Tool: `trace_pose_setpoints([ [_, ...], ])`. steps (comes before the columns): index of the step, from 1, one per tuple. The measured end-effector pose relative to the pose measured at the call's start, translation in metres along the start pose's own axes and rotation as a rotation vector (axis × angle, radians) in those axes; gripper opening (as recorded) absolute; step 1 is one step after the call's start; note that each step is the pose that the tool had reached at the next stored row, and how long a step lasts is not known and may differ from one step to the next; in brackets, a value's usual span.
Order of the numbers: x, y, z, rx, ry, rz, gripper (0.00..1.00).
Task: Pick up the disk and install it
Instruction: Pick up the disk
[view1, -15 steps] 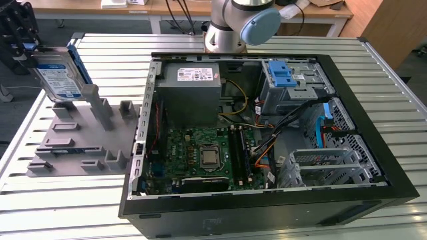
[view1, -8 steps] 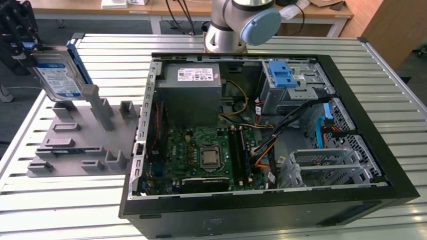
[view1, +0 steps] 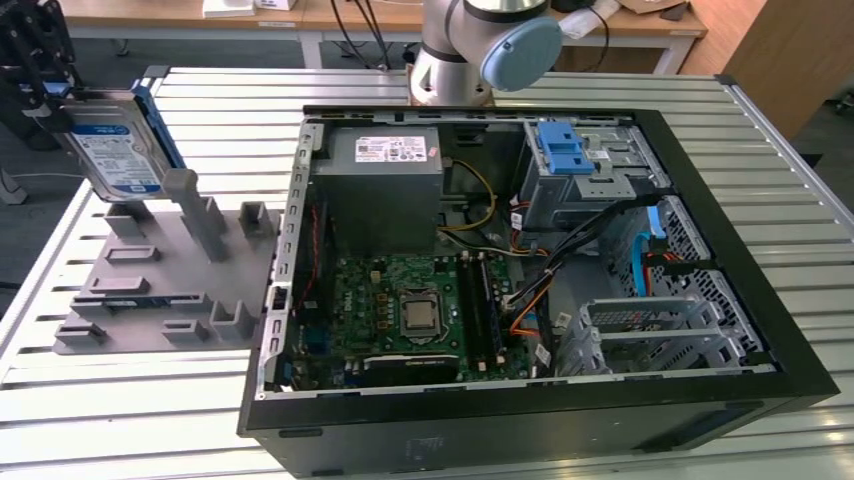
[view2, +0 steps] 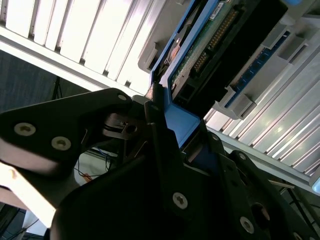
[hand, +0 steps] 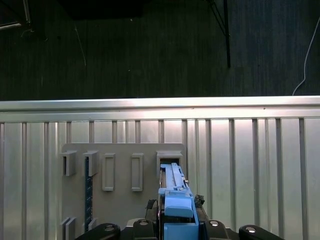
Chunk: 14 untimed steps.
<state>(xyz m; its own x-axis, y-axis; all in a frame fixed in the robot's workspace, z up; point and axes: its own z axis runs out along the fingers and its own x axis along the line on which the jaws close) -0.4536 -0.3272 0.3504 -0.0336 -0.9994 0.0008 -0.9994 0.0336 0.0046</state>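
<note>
While the pincer (hand: 176, 207) grips the disk (view1: 118, 150), a slatted table (hand: 240, 150) spans below, dark floor (hand: 150, 50) beyond.

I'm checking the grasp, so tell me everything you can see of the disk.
The disk is a flat silver drive with a white-and-blue label, framed by a blue plastic bracket. It stands on edge, tilted, over the grey holder at the exterior view's left. The gripper clamps its bracket; its connector end shows in the second wrist view.
</note>
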Motion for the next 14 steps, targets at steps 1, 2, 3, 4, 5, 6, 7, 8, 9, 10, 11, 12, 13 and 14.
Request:
trace_pose_setpoints([
  [1,0.0000,0.0000,-0.0001,-0.0002,0.0000,0.000,0.36],
  [2,0.0000,0.0000,-0.0002,-0.0003,0.0000,0.000,0.36],
  [3,0.0000,0.0000,-0.0001,-0.0003,0.0000,0.000,0.36],
  [4,0.0000,0.0000,-0.0002,-0.0003,0.0000,0.000,0.36],
  [5,0.0000,0.0000,-0.0001,-0.0003,-0.0012,0.000,0.36],
  [6,0.0000,0.0000,-0.0002,-0.0003,-0.0022,0.000,0.36],
  [7,0.0000,0.0000,-0.0002,-0.0003,-0.0022,0.000,0.36],
  [8,0.0000,0.0001,-0.0003,-0.0003,-0.0022,0.000,0.36],
  [9,0.0000,0.0001,-0.0007,-0.0005,-0.0021,0.000,0.36],
  [10,0.0000,0.0001,-0.0012,-0.0006,-0.0020,0.000,0.36],
  [11,0.0000,0.0000,-0.0019,-0.0005,-0.0021,0.000,0.36],
  [12,0.0000,0.0000,-0.0027,-0.0005,-0.0021,0.000,0.36],
  [13,0.0000,0.0000,-0.0035,-0.0004,-0.0021,0.000,0.36],
  [14,0.0000,0.0001,-0.0042,-0.0003,-0.0022,0.000,0.36],
])
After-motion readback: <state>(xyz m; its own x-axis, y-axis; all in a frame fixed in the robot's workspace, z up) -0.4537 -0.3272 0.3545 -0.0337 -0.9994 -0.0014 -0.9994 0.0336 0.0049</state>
